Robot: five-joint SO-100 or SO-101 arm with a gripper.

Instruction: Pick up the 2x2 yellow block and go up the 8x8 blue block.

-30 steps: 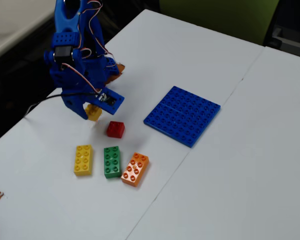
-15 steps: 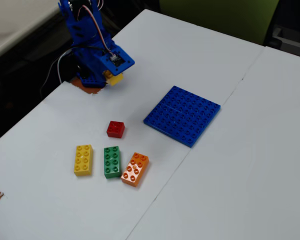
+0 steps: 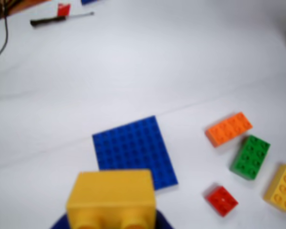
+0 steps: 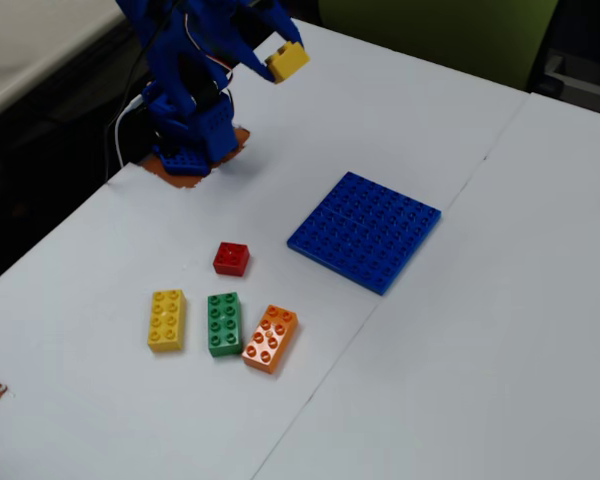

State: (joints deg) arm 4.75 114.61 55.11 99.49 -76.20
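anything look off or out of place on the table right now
Nothing stands out. The gripper holds the 2x2 yellow block in the air, the 8x8 blue block lies flat on the table, and the red, yellow, green and orange bricks sit upright, undisturbed.

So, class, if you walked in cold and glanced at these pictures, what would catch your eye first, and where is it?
The small yellow block held high in the blue gripper, above the table's far-left side in the fixed view. Next, the big blue studded baseplate, flat and bare mid-table. Then the loose bricks in front of it: red, long yellow, green and orange.
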